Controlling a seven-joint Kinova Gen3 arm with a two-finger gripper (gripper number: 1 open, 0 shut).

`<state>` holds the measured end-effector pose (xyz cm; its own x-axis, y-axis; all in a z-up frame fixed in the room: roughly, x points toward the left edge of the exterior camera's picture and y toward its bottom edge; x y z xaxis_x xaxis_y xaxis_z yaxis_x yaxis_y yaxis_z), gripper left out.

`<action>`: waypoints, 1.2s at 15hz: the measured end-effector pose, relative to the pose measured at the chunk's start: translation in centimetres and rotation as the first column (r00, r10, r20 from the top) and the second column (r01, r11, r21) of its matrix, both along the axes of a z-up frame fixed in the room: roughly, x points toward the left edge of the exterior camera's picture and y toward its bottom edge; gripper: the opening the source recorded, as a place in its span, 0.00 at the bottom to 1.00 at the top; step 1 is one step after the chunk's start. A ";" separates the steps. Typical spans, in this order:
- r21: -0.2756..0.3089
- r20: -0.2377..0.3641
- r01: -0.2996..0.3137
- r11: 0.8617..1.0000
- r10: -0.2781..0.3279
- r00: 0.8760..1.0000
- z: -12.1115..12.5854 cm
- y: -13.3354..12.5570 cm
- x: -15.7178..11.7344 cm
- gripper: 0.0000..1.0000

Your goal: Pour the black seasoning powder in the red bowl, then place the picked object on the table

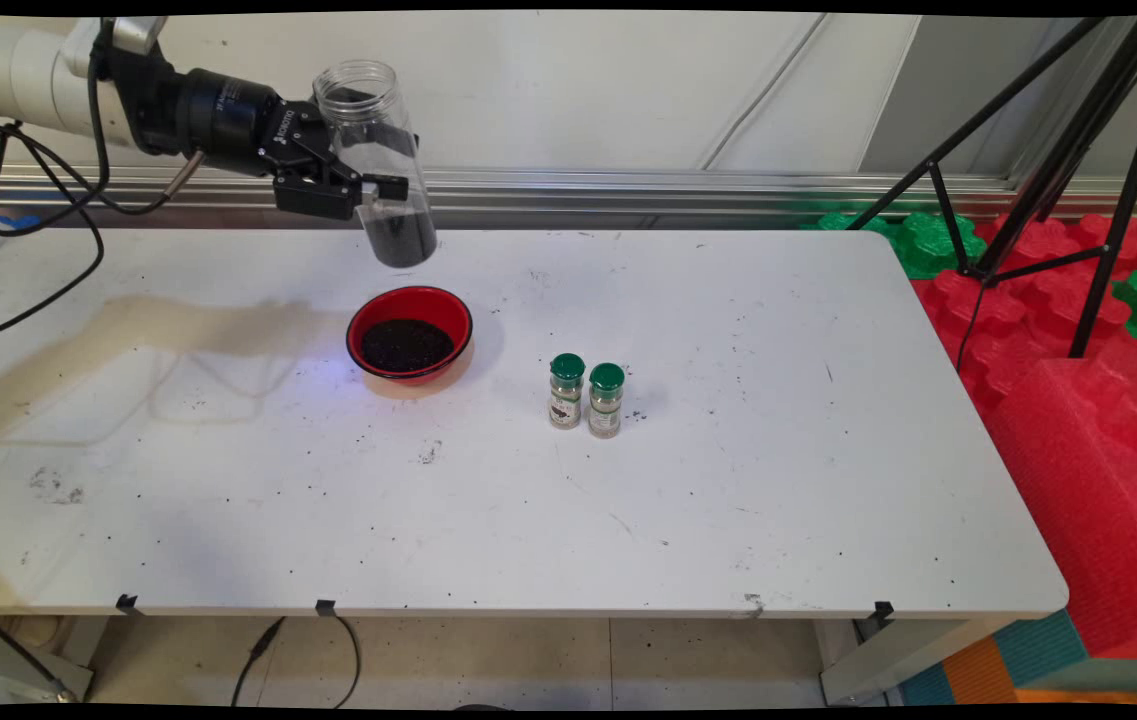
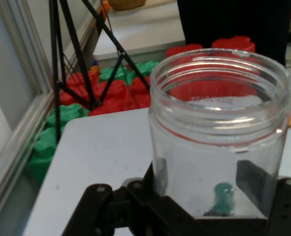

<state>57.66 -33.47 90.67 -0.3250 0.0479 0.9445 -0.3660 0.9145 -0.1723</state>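
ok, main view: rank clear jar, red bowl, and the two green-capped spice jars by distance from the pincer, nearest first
1. Clear jar: held in the pincer, slightly tilted, dark grains in its bottom.
2. Red bowl: on the table just below the jar, filled with dark grains.
3. Left spice jar: mid-table, to the right.
4. Right spice jar: touching or nearly touching it, marginally farther.

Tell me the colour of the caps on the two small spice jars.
Green, on both spice jars; clearest in the main view.
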 end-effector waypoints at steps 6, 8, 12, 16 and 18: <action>0.135 -0.073 0.026 0.990 -0.016 0.997 -1.4 0.3 -2.2 0.00; 0.169 -0.087 0.037 0.985 -0.023 0.996 -2.2 0.5 -3.0 0.00; 0.224 -0.107 0.058 0.973 -0.035 0.994 -4.4 0.9 -4.5 0.00; 0.257 -0.111 0.077 0.963 -0.050 0.993 -6.8 1.4 -5.8 0.00; 0.263 -0.107 0.084 0.961 -0.057 0.993 -8.2 1.6 -6.4 0.00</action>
<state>51.28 -31.89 82.45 -0.2354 -0.1908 0.9530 -0.3019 0.9464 0.1149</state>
